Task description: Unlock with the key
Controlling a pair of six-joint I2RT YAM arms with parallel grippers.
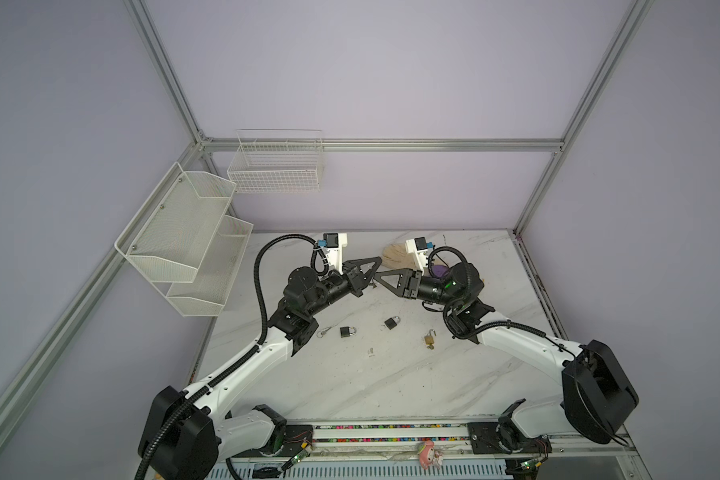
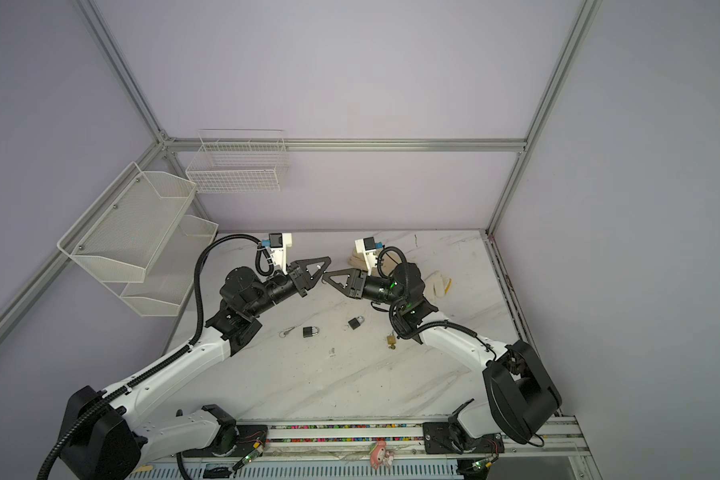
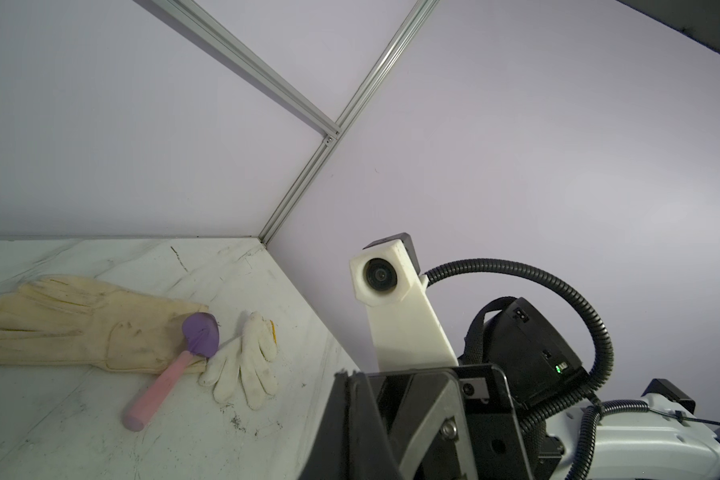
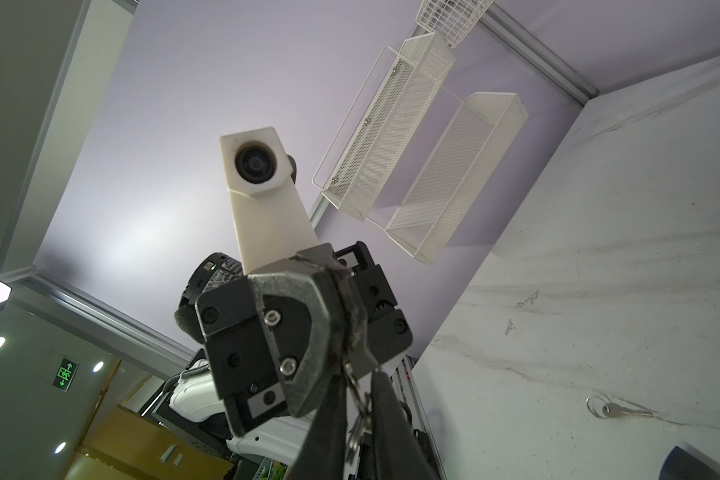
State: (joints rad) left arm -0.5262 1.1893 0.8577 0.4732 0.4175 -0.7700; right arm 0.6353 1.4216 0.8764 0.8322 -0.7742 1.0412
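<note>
I have the two arms meeting nose to nose above the far middle of the marble-look table [image 1: 350, 386], at about 12 o'clock from its centre. The left gripper [image 1: 373, 268] has its wedge-shaped grey fingers pressed tight together. A short chain of thin steel split rings, the key ring [image 4: 360, 409], hangs from their tips. I cannot make out a key blade on it.

The right gripper [image 1: 377, 275] comes in from 3 o'clock. Its dark tapered fingers stand close on either side of those rings, but I cannot tell whether they actually clamp them.

On the table below, two boxy black padlocks [image 1: 347, 331] [image 1: 391, 323] lie flat with their shiny shackles closed. A loose key [image 1: 324, 331] on its own ring lies just at 9 o'clock of the nearer one. At 3 o'clock of the pair lies a small brass padlock [image 1: 430, 340] with its shackle swung open.

Toward 1 o'clock, a grubby cream leather glove [image 3: 80, 324] lies flat. A white knit glove [image 3: 246, 365] lies near it. A pink-handled tool [image 3: 171, 374] with a crumpled purple head lies partly on the leather glove.
</note>
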